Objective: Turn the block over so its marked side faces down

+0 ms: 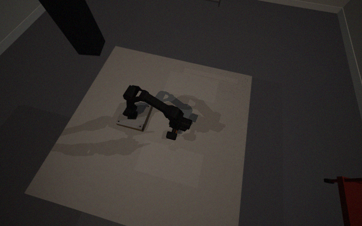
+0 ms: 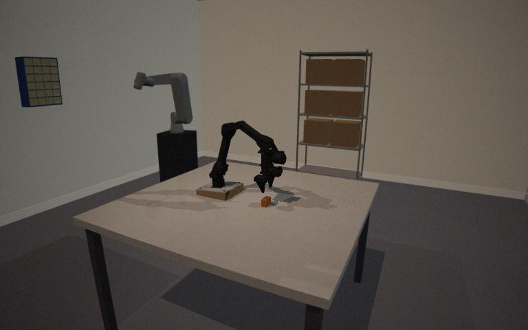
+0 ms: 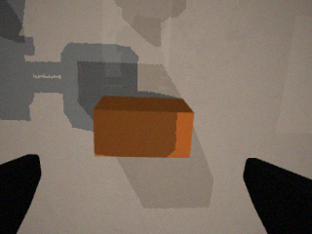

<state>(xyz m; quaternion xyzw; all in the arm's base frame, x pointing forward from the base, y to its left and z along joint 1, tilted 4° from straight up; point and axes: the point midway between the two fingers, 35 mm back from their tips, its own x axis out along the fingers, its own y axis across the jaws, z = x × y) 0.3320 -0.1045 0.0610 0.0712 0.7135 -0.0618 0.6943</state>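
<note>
A plain orange block rests on the table. In the wrist view its long side runs left to right, with a large face and a narrow darker face above it. No mark shows on the visible faces; its other faces are hidden. In the top view the arm covers most of the block. My gripper is open and empty. It hangs above the block, pointing down. In the wrist view the block lies between the two fingers sideways, a little above the line of their tips.
The arm's base plate stands on the table left of the block. Arm shadows fall around the block. Beyond the table are a grey arm on a black pedestal, a shelf rack with boxes, and a red object.
</note>
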